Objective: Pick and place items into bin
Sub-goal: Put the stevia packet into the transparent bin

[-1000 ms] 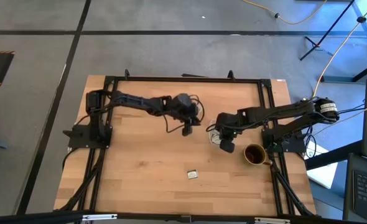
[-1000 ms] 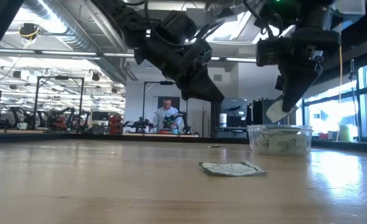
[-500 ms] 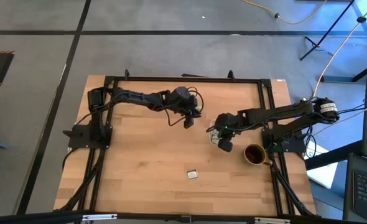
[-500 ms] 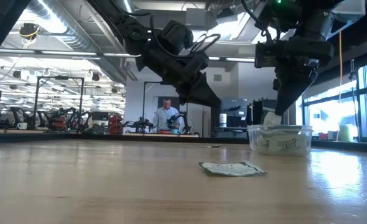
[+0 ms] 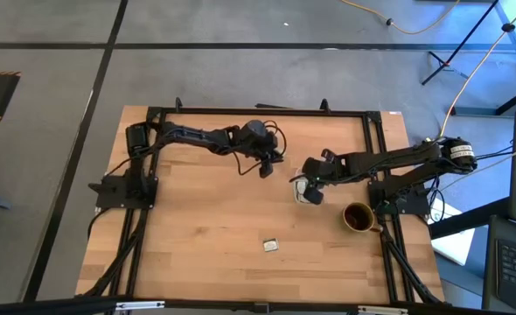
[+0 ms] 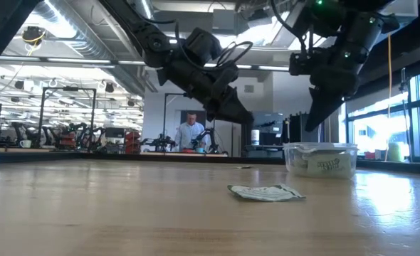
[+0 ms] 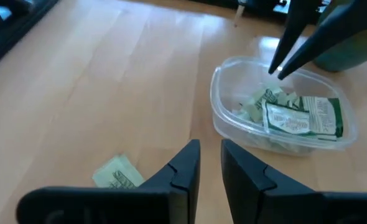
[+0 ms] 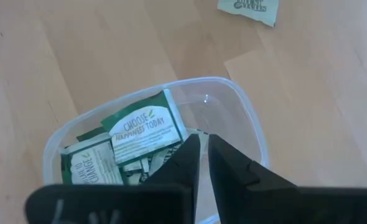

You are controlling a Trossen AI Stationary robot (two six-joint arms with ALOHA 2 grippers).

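Note:
The clear bin [image 8: 236,93] stands on the table's right half, with several green and white packets [image 8: 145,129] lying inside it. My right gripper [image 8: 203,146] hovers just above the bin [image 6: 321,159], fingers pointing down at a slant with a narrow gap, holding nothing. One packet [image 5: 270,246] lies flat on the wood nearer the near edge, also seen in the low view [image 6: 265,192]. My left gripper [image 5: 263,171] hangs in the air left of the bin [image 7: 218,93], empty, with its fingers [image 7: 186,163] a little apart.
A dark brown mug [image 5: 357,216] stands right of the bin, near the right arm's base. Black frame rails [image 5: 258,112] run along the far and side edges. Bare wood stretches around the loose packet [image 7: 116,174]. A person [image 6: 191,131] sits in the room far behind.
My right gripper brought a pale packet down to the bin's rim. The packet has since left its fingertips, and the gripper has moved sideways a little and tipped. My left gripper drew back toward the far edge, then kept still.

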